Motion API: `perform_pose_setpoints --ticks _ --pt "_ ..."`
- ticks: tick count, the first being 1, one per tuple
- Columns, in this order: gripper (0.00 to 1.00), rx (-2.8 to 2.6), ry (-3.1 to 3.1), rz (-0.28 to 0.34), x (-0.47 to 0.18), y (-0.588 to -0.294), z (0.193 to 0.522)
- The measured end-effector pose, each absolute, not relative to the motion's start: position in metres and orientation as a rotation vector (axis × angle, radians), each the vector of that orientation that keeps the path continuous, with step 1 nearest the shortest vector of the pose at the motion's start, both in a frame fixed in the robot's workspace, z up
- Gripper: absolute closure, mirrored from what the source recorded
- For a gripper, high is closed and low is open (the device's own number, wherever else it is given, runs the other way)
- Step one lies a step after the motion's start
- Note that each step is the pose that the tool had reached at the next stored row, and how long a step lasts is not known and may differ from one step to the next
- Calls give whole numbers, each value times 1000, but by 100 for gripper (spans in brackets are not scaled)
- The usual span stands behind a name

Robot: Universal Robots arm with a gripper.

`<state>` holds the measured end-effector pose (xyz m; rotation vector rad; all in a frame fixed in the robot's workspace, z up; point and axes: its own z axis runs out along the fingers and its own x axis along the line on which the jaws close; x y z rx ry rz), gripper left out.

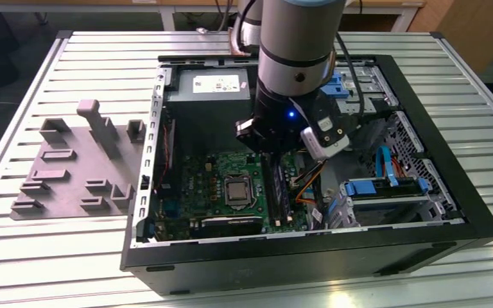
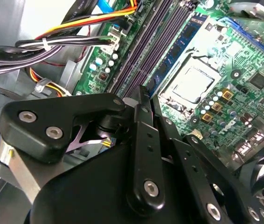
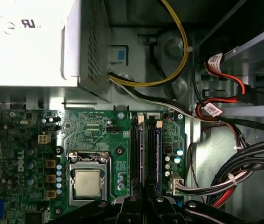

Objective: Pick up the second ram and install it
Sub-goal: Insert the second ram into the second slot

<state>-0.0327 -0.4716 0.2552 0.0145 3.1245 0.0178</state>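
Note:
My gripper hangs inside the open computer case, over the far end of the black memory sockets on the green circuit board. In both wrist views its fingers lie close together, shut, with the gripper tips just above the sockets. A dark blue ram with a row of chips stands on edge in the sockets, and the ram runs lengthwise away from the gripper. I cannot tell whether the tips touch it.
The processor socket lies beside the memory sockets. Cable bundles run on the other side. The power supply fills the case's far end and a blue drive cage sits at the exterior view's right. A grey holder plate lies outside the case.

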Motion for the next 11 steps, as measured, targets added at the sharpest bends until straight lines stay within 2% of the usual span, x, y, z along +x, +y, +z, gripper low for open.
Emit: perform_pose_setpoints --ticks 11 --pt "86 29 3125 17 -32 -472 243"
